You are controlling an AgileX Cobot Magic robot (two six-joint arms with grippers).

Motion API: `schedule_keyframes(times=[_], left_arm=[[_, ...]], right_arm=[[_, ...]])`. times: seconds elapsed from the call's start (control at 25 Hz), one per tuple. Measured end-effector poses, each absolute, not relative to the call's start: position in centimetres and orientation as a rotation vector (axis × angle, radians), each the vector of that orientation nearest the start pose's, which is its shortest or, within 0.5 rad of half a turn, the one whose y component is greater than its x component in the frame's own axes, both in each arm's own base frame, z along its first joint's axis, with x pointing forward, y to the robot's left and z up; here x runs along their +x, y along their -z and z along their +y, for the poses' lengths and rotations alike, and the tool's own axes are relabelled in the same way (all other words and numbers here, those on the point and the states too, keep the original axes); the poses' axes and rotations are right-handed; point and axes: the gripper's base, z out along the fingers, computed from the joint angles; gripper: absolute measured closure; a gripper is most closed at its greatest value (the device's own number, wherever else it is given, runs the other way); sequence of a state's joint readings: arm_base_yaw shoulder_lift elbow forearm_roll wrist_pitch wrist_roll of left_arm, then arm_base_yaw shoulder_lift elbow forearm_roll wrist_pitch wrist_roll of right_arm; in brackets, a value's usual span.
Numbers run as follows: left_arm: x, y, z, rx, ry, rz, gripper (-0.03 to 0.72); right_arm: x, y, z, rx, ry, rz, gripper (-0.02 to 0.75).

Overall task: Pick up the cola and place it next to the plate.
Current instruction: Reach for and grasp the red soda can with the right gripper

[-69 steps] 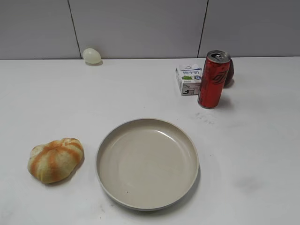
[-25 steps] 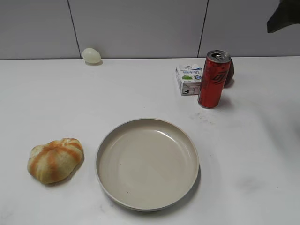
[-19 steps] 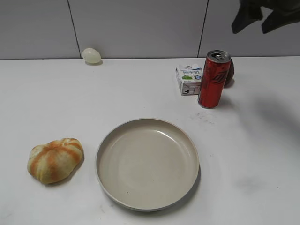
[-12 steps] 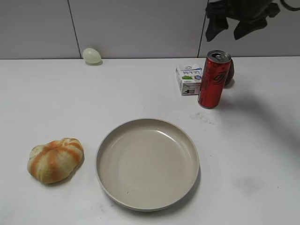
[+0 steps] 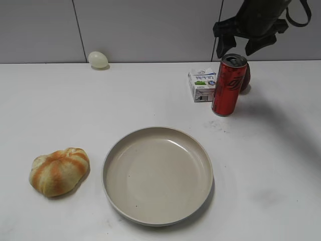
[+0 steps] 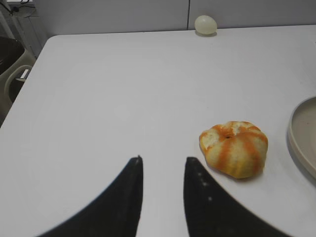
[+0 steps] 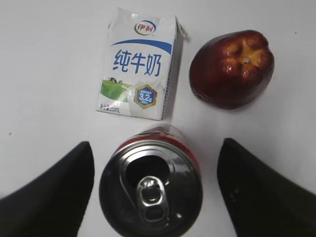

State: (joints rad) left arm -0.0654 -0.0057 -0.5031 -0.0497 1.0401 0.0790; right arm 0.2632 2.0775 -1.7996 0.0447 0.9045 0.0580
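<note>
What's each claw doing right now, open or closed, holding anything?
Left claw: open, empty, above bare table.
Right claw: open, empty, straddling the top of the cola can, not gripping it.

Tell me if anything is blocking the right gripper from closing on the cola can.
Nothing visible is. The right gripper hangs open directly above the cola, one finger on either side with clear gaps. The milk carton and the dark red fruit sit just behind the can, outside the fingers' path.
</note>
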Motion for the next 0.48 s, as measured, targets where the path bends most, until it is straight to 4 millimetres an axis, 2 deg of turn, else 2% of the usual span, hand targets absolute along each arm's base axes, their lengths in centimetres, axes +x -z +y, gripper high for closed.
schedule_keyframes(times=[0.32,0.48], left_arm=[[-0.6,-28.0,-0.4,0.147,0.051,2.009,0.460],[-0.6,-28.0,-0.4,0.147,0.051,2.009,0.460]], right_arm=[[44.8,-21.3,12.5,-0.241,-0.156,2.782,0.125],[44.9,-21.2,12.6,-0.241,-0.158,2.793,0.167]])
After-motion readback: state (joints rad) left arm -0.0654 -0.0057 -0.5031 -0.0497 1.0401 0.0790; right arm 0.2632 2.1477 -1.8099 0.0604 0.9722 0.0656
